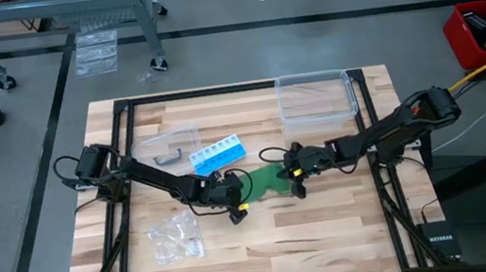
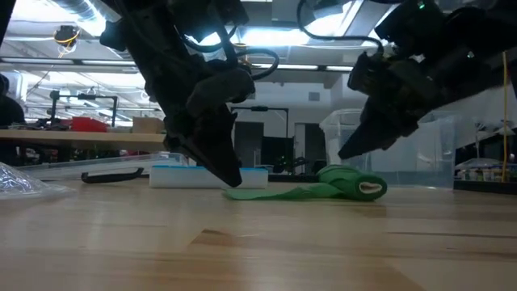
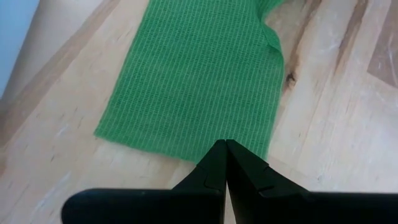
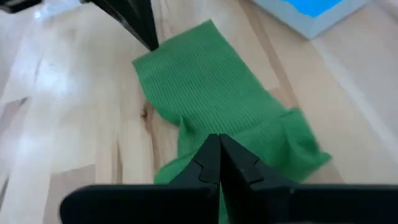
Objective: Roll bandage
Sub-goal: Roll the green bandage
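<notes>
The green bandage (image 1: pixel 268 178) lies on the wooden table between both grippers. Its flat free end (image 3: pixel 193 81) is spread toward my left arm. The partly rolled end (image 2: pixel 359 186) rests on the table on the side toward my right arm. My left gripper (image 1: pixel 239 211) is shut, with its tips down at the free end's edge. My right gripper (image 2: pixel 343 153) is shut too and hovers just above the rolled part, touching nothing. My left gripper presses its shut fingertips (image 3: pixel 225 149) down on the edge of the bandage's flat free end (image 3: pixel 214 138). It comes in slanting down from the table's left side. That end lies flat on the wood, in a single layer.
A blue and white pill organizer (image 1: pixel 217 154) sits just beyond the bandage. A clear plastic box (image 1: pixel 316 97) stands at the far right and a clear lid with a dark piece (image 1: pixel 166 147) at the far left. A small clear bag (image 1: pixel 176 236) lies near left.
</notes>
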You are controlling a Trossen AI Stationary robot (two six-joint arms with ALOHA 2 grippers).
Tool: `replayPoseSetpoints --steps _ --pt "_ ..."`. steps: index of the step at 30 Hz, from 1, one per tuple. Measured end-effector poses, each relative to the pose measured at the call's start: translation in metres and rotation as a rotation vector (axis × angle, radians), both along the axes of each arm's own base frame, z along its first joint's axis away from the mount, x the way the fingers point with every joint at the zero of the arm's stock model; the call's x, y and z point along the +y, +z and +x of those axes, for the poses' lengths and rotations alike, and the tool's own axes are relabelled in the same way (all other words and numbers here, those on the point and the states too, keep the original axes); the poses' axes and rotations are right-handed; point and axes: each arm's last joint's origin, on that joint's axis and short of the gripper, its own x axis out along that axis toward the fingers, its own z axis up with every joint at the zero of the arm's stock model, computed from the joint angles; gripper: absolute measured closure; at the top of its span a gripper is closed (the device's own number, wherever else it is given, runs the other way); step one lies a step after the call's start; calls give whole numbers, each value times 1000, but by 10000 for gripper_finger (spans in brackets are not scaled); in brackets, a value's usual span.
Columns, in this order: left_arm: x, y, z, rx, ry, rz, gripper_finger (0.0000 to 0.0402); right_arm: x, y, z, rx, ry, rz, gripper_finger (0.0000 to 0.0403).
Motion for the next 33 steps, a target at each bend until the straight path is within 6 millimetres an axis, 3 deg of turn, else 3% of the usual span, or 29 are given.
replayPoseSetpoints --steps 9,17,33 --pt "0 0 0 -2 0 0 401 -7 21 -27 92 -87 -111 398" --pt "0 0 0 -2 2 3 402 -10 -10 -43 229 -170 -97 398" --pt "0 0 0 -3 2 2 401 -6 -40 -23 119 -156 -7 398"
